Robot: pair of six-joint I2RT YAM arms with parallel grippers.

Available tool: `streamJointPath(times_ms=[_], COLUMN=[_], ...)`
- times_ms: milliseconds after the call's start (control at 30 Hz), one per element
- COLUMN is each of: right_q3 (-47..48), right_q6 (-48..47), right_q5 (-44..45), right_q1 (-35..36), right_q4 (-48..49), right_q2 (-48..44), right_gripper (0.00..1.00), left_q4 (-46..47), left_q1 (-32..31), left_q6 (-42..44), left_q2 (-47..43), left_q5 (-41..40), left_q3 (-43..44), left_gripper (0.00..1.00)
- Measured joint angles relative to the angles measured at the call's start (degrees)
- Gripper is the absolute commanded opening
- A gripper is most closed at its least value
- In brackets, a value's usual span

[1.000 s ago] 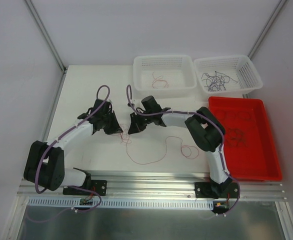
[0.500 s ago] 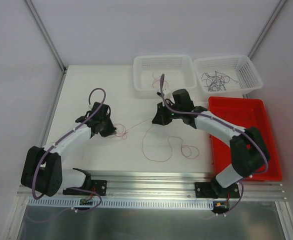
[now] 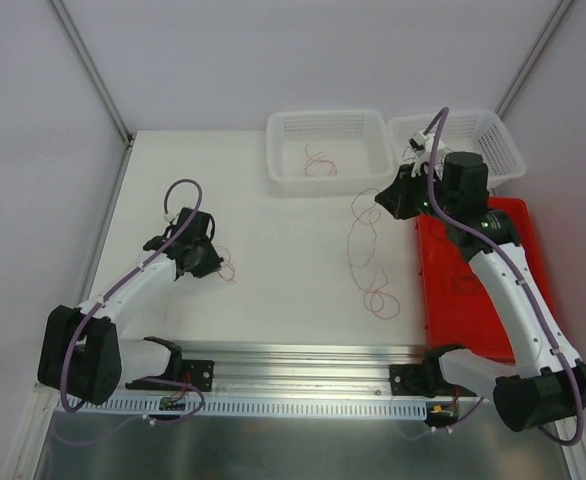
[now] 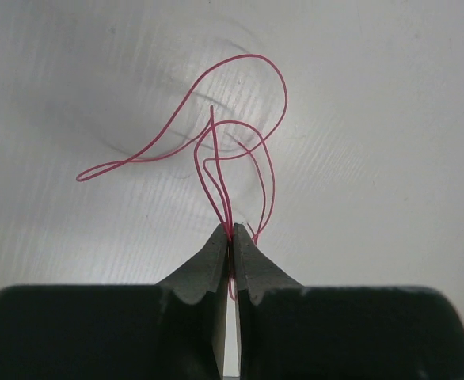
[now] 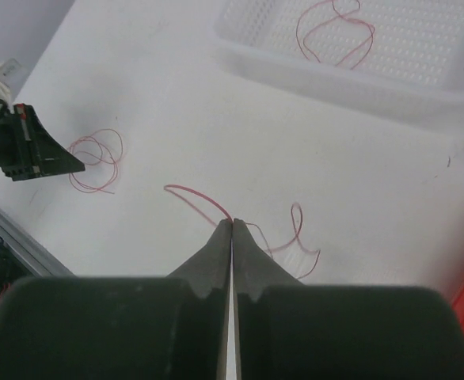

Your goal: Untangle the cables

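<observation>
White table (image 3: 273, 230) fills most of the top cam. On its R side sits a red tray (image 3: 448, 325), w/ my right arm (image 3: 513, 290) reaching over it. 2 white mesh baskets stand side by side along the far edge: left basket (image 3: 283, 150) and right basket (image 3: 503, 150), the latter partly hidden behind the R wrist, so I can't read its contents. Left arm (image 3: 123, 290) stretches out over the table's L half.

Cables next. The long red cable (image 3: 358, 240) is in the right gripper (image 3: 383, 200), near the gap btwn the 2 baskets and by the tray's far L corner. From there it runs back toward me in slack bends and ends in small loops on the table, just beside the tray's L rim. R wrist cam: jaws pressed together, the cable (image 5: 192, 194) meeting the tips (image 5: 232, 223), so it's pinched.

The short red cable (image 3: 225, 268) is a small curl at the left gripper (image 3: 213, 262), well apart from the long one. L wrist cam: tips (image 4: 232, 233) closed tight on its strands, w/ the loops (image 4: 240, 103) fanning out ahead over the table.

A third red cable (image 3: 320, 163) lies loose in the left basket, touching neither gripper.
</observation>
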Motion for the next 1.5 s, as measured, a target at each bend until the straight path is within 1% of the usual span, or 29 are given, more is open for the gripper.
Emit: streamJointPath(times_ms=[100,200,333,400,533,567,667,700,733,767,800,833,900,933,1000,1033,1100,1167,1200,1267,1400,1500], right_q3=[3.72,7.1,6.8,4.37,-4.52,-7.26,-14.97,-16.94,-18.97,-20.65,-21.81,-22.97,-24.52,-24.98,-25.83,-26.21,-26.82,-27.06,-27.06,-27.06,-27.04,-26.97], right_q6=[0.13,0.55,1.86,3.06,6.25,7.1,9.44,10.12,10.86,11.72,12.31,13.14,14.95,15.54,17.42,18.21,19.89,21.64,22.38,23.96,27.23,29.4], right_q5=[-0.31,-1.11,-1.07,-0.35,2.45,3.48,6.71,7.69,8.63,9.64,10.64,11.76,14.16,15.28,17.86,19.19,21.29,23.34,24.28,25.88,29.57,30.77], right_q1=[-0.17,-0.17,-0.17,-0.17,-0.17,-0.17,-0.17,-0.17,-0.15,0.0,0.11,0.31,0.98,1.38,2.23,2.62,3.26,4.33,4.98,6.84,10.93,12.13], right_q4=[-2.45,-3.82,-3.93,-3.8,-3.65,-3.96,-5.07,-5.7,-6.16,-6.64,-7.13,-7.74,-8.9,-9.16,-9.38,-9.46,-9.44,-9.35,-9.11,-8.68,-8.31,-7.65], right_q2=[-1.79,-2.36,-2.4,-2.38,-2.03,-1.88,-1.66,-1.66,-1.66,-1.7,-1.7,-1.73,-1.75,-1.77,-1.77,-1.75,-1.66,-1.11,-0.44,1.86,7.85,11.47], right_gripper=[0.01,0.01,0.01,0.01,0.01,0.01,0.03,0.05,0.14,0.19,0.26,0.42,0.53,0.61,0.69,0.76,0.82,0.91,0.91,0.94,0.95,0.95], left_q4=[-0.22,-0.44,-0.81,-0.92,-1.11,-1.14,-1.18,-1.2,-1.2,-1.25,-1.31,-1.38,-1.51,-1.51,-1.6,-1.66,-1.66,-1.73,-1.7,-1.73,-1.86,-2.1], left_q1=[0.02,0.02,0.02,-0.02,-0.9,-1.36,-3.41,-3.96,-4.35,-4.68,-4.68,-4.68,-4.68,-4.68,-4.68,-4.68,-4.68,-4.68,-4.68,-4.66,-4.5,-4.2], left_q6=[0.04,0.04,0.37,0.98,2.78,3.32,4.79,5.25,5.62,6.12,6.62,7.06,8.02,8.48,9.35,9.7,10.36,11.63,12.11,13.68,16.98,19.52], left_q2=[-0.31,-0.26,0.44,0.98,1.51,1.53,1.53,1.51,1.51,1.4,1.11,0.68,-0.96,-1.97,-4.09,-5.25,-7.21,-9.22,-9.77,-11.34,-14.08,-15.32], left_q5=[-0.5,-0.42,1.73,3.63,7.39,8.35,10.69,11.45,12.02,12.85,13.49,14.16,14.91,15.37,15.89,16.13,16.92,17.11,17.07,16.74,14.47,11.69], left_q3=[-0.22,-0.74,-0.79,-0.79,-0.76,-0.76,-0.72,-0.7,-0.7,-0.68,-0.68,-0.66,-0.46,-0.26,0.37,0.83,2.03,3.56,3.96,5.16,5.79,5.79], left_gripper=[0.04,0.08,0.14,0.16,0.23,0.28,0.35,0.4,0.44,0.48,0.61,0.67,0.8,0.88,0.94,0.98,0.99,0.99,0.99,0.99,0.99,0.99])
